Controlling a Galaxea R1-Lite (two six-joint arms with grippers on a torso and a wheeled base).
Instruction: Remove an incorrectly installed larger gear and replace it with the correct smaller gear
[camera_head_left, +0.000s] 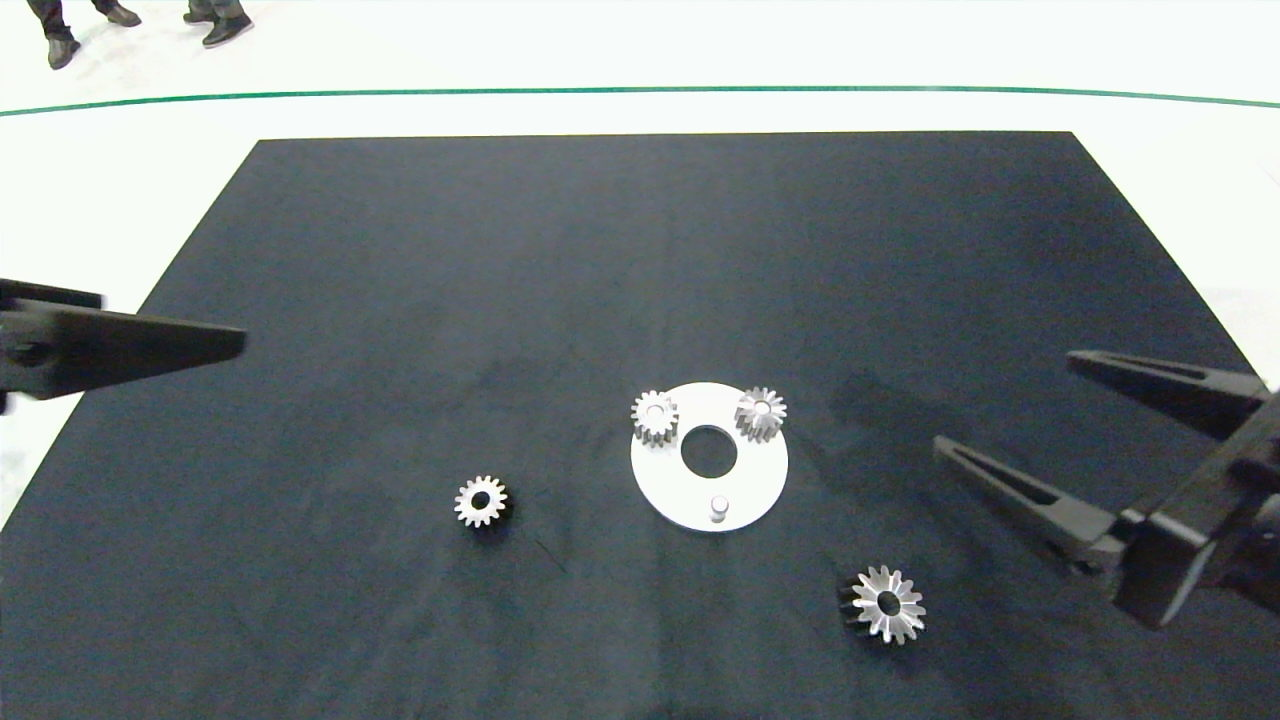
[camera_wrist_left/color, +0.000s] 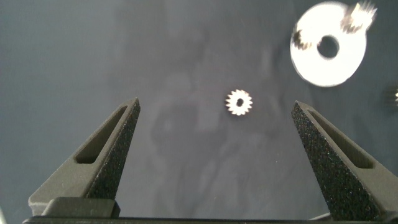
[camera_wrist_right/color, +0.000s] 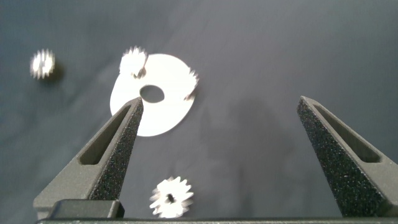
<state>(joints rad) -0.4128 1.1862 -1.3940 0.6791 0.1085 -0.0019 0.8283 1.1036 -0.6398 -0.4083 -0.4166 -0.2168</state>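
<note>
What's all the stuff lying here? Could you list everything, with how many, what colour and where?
mat: one, black, covering most of the white table.
disc: one, white, with a centre hole, near the mat's middle front.
mounted gears: two, silver, small, on the disc's far side, the other at.
peg: one, silver, bare, on the disc's near side.
small gear: one, silver, loose on the mat left of the disc.
large gear: one, silver, long-toothed, on the mat right and nearer of the disc.
shoes: dark, beyond the table.
left hand: black, open, at the mat's left edge.
right hand: black, open, at the right.
</note>
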